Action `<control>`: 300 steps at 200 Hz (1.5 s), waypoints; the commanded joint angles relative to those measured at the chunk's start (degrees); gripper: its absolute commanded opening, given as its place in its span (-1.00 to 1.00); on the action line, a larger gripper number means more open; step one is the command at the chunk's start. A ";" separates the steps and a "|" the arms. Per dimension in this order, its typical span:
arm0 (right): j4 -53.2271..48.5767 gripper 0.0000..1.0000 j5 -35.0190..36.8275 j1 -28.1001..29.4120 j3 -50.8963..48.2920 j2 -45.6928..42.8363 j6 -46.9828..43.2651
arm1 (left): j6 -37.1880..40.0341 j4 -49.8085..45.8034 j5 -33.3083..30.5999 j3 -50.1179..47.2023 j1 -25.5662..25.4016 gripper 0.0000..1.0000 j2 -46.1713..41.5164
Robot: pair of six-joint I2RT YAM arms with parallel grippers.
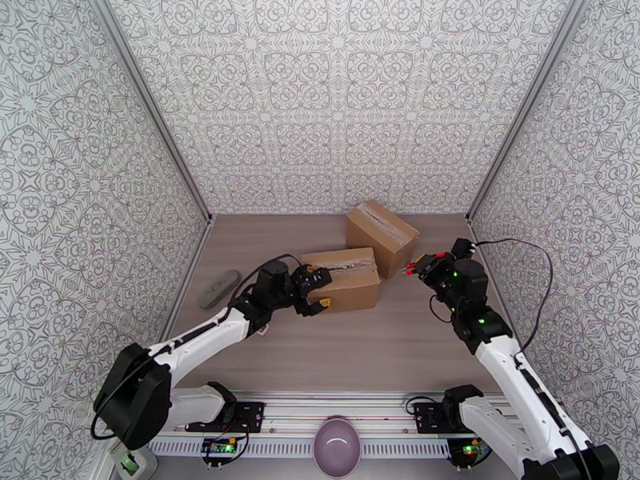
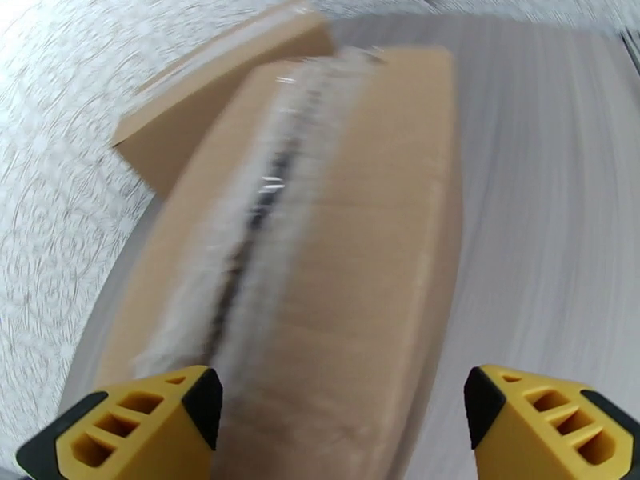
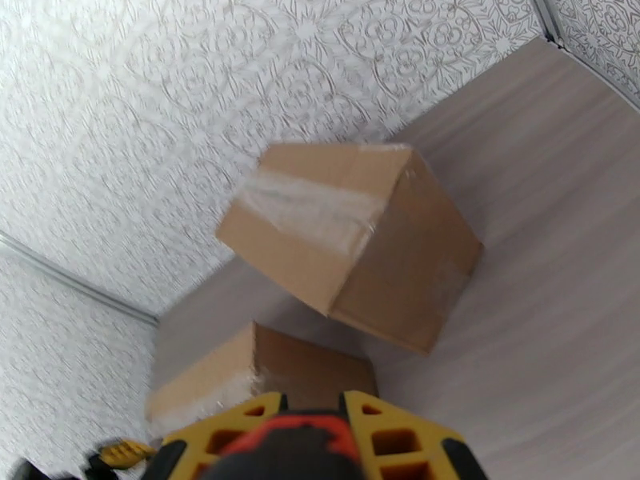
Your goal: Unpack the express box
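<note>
nearest me the desk (image 1: 384, 346) lies open, good room to pull back. my left pincer (image 1: 318, 287) is spread across the left end of the near express box (image 1: 346, 280); closing off-centre could shove it into the second box (image 1: 382, 236) just behind. my right pincer (image 1: 412, 268) pinches a red tool (image 3: 292, 442) beside that box; a low sweep could snag cardboard. the back wall (image 1: 320, 154) crowds everything beyond.

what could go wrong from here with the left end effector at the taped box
The open left end effector straddles the near box with one finger almost on its edge; closing could shove it into the far box beside it. The right end effector, gripping a red tool, may clash nearby.
</note>
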 commanded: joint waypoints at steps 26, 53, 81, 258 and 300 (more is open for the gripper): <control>-13.64 -1.00 8.27 13.73 3.37 3.00 -7.51 | -15.05 -5.19 -1.14 15.21 5.19 0.77 3.68; -13.53 -1.00 13.84 21.76 6.86 11.38 -9.26 | -23.25 -9.37 -0.22 24.23 8.84 0.75 11.57; -9.12 -1.00 15.48 24.26 9.60 19.66 -9.30 | -29.20 -14.63 6.36 31.91 11.18 0.69 20.87; -11.41 -1.00 9.25 24.34 50.24 57.68 -26.30 | -39.55 -15.41 11.22 0.48 9.51 0.67 -4.94; -11.99 -1.00 6.97 24.34 57.51 62.43 -29.85 | -43.31 -16.33 6.03 -3.16 3.98 0.67 -10.14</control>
